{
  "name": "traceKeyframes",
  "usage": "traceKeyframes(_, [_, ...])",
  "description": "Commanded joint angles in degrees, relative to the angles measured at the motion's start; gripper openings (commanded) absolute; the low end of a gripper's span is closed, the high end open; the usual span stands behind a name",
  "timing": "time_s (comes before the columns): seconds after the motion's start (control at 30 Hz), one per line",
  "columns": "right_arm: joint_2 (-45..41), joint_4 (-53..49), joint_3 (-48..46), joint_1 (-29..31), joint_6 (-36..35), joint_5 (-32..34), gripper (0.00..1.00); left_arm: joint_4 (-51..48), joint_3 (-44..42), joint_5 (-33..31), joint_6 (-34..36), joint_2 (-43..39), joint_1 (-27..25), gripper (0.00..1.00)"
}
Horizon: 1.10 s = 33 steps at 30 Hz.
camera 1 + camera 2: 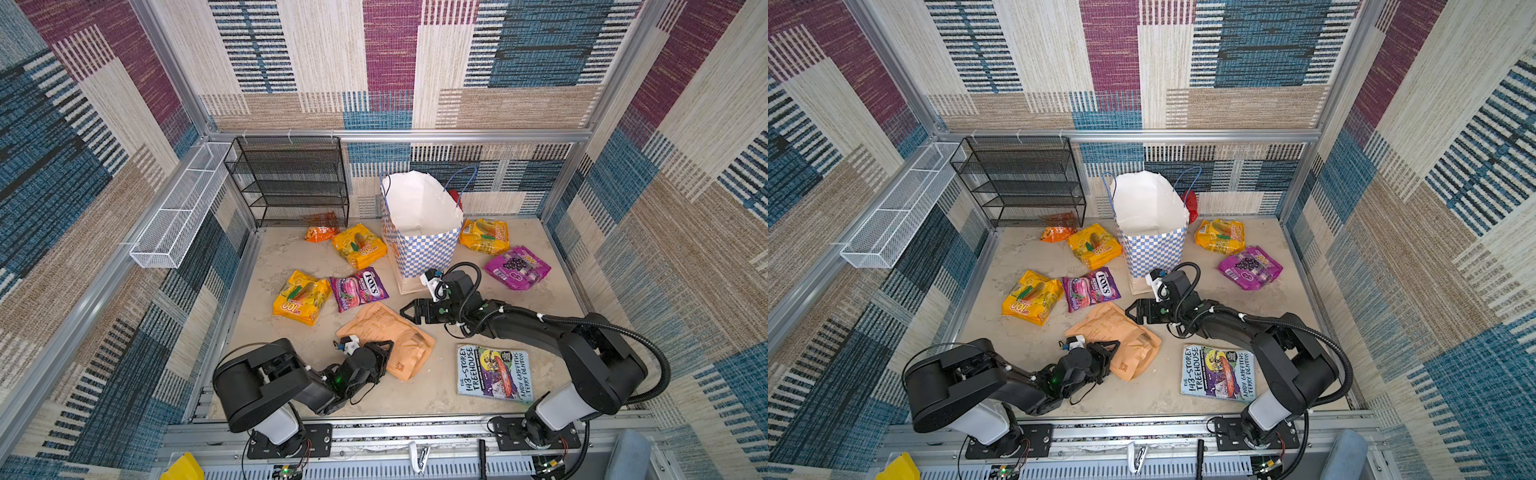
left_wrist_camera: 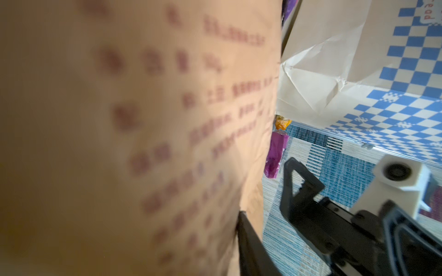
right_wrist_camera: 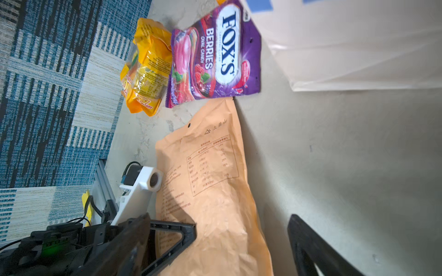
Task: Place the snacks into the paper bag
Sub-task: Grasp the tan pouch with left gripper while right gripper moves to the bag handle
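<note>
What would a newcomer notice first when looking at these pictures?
The blue-and-white checkered paper bag stands open at the back of the table. Bright snack packets lie around it, and the large pale orange packet lies in front, with the left pincer at its near edge.

Beige tabletop [image 1: 291, 257] with snacks [image 1: 360, 245], paper bag [image 1: 424, 249], book [image 1: 494, 374]

We've got patchwork woven walls [image 1: 291, 62] in blue, maroon and beige, a pale marbled floor [image 1: 440, 390], a black mesh rack [image 1: 291, 183] and white wire basket [image 1: 178, 216] back-left.
</note>
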Motion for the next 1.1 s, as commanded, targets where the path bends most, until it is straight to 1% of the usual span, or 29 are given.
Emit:
traceKeyframes(0.0, [-2.47,-3.97,1.74,0.03,-2.10,3.79,0.93,-15.10,1.67,-2.19,4.84,-6.46,0.46,0.27])
traceKeyframes(0.07, [-4.27,-6.04,2.76,0.02,-3.14,5.90,0.94,-23.91,3.76,-2.79,7.60,-12.15,0.76,0.25])
traceKeyframes(0.2, [-9.05,-11.63,6.17,-0.07,-6.34,12.17,0.96,-46.19,10.28,-6.83,14.32,-25.49,0.88,0.24])
traceKeyframes(0.3, [-13.10,-16.39,10.20,-0.22,-9.40,17.94,1.00,-58.33,15.24,-9.65,19.77,-33.41,1.11,0.23])
traceKeyframes(0.43, [-16.58,-20.36,16.71,-1.41,-12.86,23.61,1.00,-69.29,20.54,-10.61,25.89,-39.81,2.25,0.20])
traceKeyframes(0.57, [-16.38,-22.30,23.81,-4.58,-15.08,26.46,1.00,-74.41,24.24,-11.36,31.90,-44.36,3.21,0.19])
traceKeyframes(0.7, [-12.51,-22.92,31.28,-12.13,-14.17,24.90,1.00,-80.36,29.36,-11.58,38.04,-46.53,4.69,0.17])
traceKeyframes(0.77, [-9.82,-22.24,34.65,-15.09,-13.79,25.21,1.00,-82.15,32.08,-11.23,42.20,-46.81,5.14,0.16])
traceKeyframes(0.9, [-1.22,-23.54,44.57,-18.68,-14.85,24.92,1.00,-86.57,37.73,-10.75,48.56,-46.27,5.70,0.12])
traceKeyframes(1.0, [7.13,-28.58,55.42,-20.39,-15.10,25.64,0.99,-90.44,41.71,-10.61,52.21,-46.03,6.04,0.12])
traceKeyframes(1.07, [10.60,-28.54,59.60,-21.32,-15.19,23.55,0.99,-92.31,43.71,-10.29,54.28,-46.34,6.30,0.12])
